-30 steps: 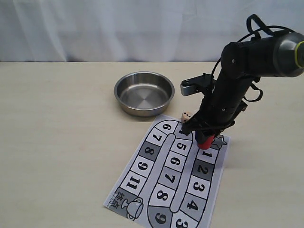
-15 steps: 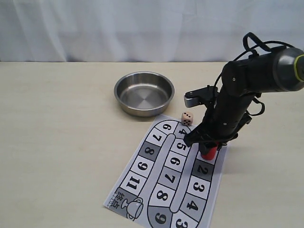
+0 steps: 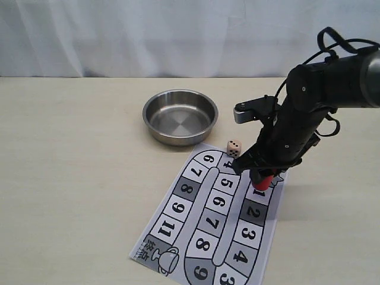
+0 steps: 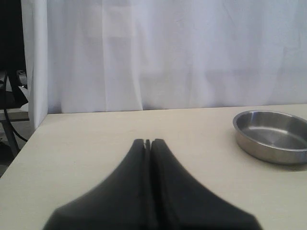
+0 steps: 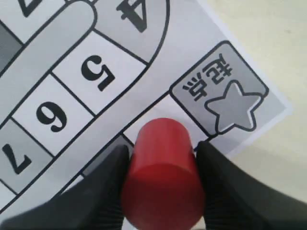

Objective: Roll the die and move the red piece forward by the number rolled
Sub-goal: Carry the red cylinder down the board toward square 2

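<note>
The red piece is a small red cylinder, and my right gripper is shut on it, one black finger pressed to each side. It hangs over the far right end of the numbered paper board, beside the grey star square and over the 1 square. I cannot tell whether its base touches the paper. The die, a pale cube with dark pips, lies on the table just beyond the board's far edge. My left gripper is shut on nothing above bare table.
A round steel bowl stands on the table behind the board, left of the die. A white curtain hangs along the back. The board's path squares 4, 5 and 6 lie beside the red piece.
The right arm has shifted a little to the right with the red piece. The piece dipped onto the 1 square half a second ago and now sits slightly higher in view.
</note>
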